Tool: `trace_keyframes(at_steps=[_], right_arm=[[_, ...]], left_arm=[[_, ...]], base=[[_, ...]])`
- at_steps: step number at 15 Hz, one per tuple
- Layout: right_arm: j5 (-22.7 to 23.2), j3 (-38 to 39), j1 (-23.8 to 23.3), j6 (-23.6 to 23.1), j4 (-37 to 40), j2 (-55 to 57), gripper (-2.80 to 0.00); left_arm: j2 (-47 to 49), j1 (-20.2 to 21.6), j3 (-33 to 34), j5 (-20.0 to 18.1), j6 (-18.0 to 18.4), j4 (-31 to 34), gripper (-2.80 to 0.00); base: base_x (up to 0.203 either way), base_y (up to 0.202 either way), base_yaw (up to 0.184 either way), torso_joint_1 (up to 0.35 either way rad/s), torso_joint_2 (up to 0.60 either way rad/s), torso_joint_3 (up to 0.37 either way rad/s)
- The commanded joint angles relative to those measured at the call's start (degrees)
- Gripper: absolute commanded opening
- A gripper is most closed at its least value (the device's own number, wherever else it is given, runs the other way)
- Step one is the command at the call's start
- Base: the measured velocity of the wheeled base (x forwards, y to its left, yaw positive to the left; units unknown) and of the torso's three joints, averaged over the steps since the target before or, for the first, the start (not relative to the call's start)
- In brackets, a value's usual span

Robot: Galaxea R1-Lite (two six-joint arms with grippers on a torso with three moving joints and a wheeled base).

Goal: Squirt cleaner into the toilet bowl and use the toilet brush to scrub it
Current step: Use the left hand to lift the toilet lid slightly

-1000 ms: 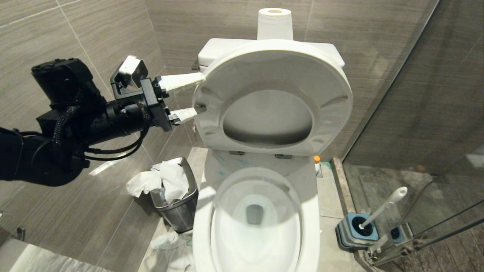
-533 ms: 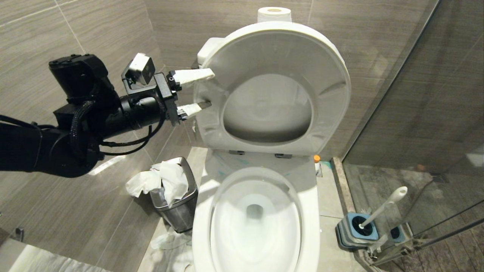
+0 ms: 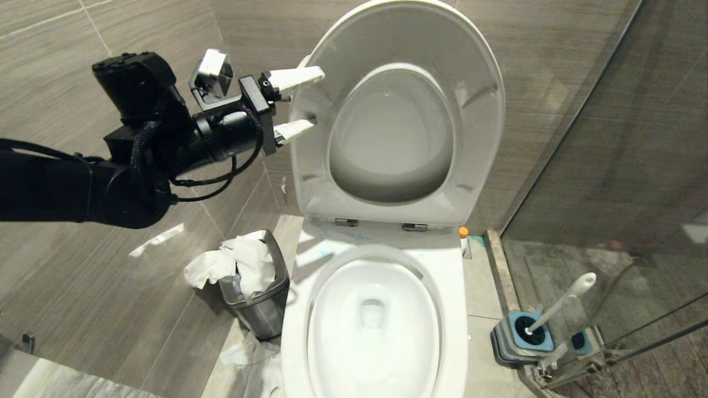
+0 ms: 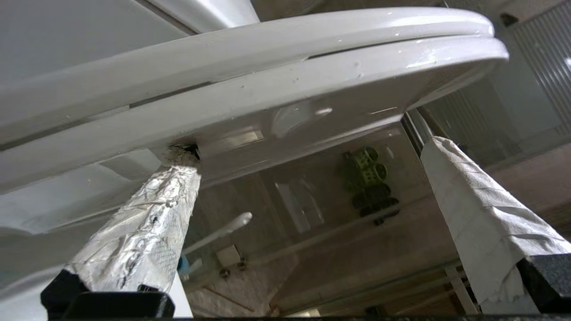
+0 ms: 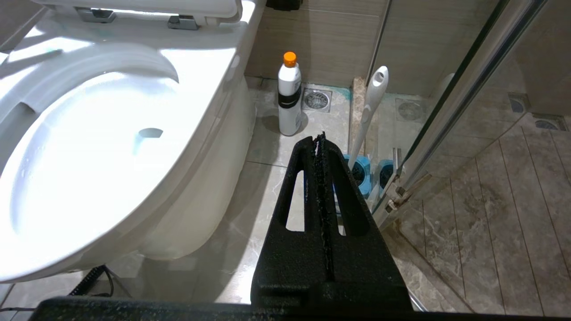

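Toilet bowl [image 3: 381, 331] is sitting lower centre of the head frame, seat and lid [image 3: 398, 110] standing raised above it. Left tool [image 3: 301, 102], upper left, is spreading wide, one fingertip apparently touching the seat's edge. Toilet brush [image 3: 558, 304] is resting in its holder [image 3: 520, 337], lower right. Right tool [image 5: 321, 138] is pressing closed, empty.

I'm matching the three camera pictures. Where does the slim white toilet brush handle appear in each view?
Head view: the slim white toilet brush handle leans at lower right, in the blue-grey square holder.
Left wrist view: small, low, between the open left gripper's fingers.
Right wrist view: upright, upper centre, beyond the shut right gripper.
Shared landmark: the glossy white ceramic toilet bowl.
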Motion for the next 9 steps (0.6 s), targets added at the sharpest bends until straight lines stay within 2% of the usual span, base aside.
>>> trace_keyframes(at_steps=[1,5,7,9], right_arm=[[-0.1,0.0,0.0,0.0,0.0,0.0,-2.80],[0.0,0.0,0.0,0.0,0.1,0.0,-2.80],[0.0,0.0,0.0,0.0,0.1,0.0,-2.80],[0.0,0.0,0.0,0.0,0.0,0.0,-2.80]], left_arm=[[3.7,-0.3,-3.9,3.4,0.2,0.4,0.00],[7.0,-0.7,-7.2,5.7,4.1,1.0,0.00],[9.3,-1.1,-11.4,8.7,5.9,1.5,0.00],[10.3,-2.0,-14.7,11.6,6.6,5.0,0.00]], base=[[0.000,0.000,0.000,0.000,0.00,0.000],[0.000,0.000,0.000,0.000,0.00,0.000],[0.000,0.000,0.000,0.000,0.00,0.000],[0.000,0.000,0.000,0.000,0.00,0.000]])
